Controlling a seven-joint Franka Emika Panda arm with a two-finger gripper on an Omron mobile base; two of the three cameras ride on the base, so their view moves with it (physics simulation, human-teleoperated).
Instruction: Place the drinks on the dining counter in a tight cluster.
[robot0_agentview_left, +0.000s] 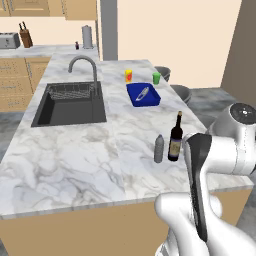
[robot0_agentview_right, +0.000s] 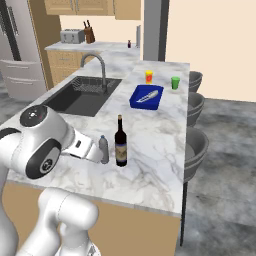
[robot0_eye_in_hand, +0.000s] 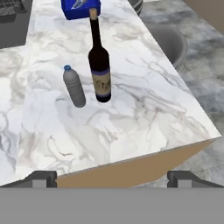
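Wine bottle (robot0_eye_in_hand: 99, 70) and small grey bottle (robot0_eye_in_hand: 74, 86) standing upright just beside each other on the dining counter (robot0_agentview_left: 75, 155), centre of the hand view.

The wine bottle's pale label is too blurry to read, sorry. Gripper (robot0_eye_in_hand: 112, 178) hangs back off the counter's near edge, jaws spread wide, holding nothing. Blue tray (robot0_agentview_left: 143, 94), yellow cup (robot0_agentview_left: 128, 75) and green cup (robot0_agentview_left: 156, 77) sit upper middle in the left base view, black sink (robot0_agentview_left: 70, 105) to their left.
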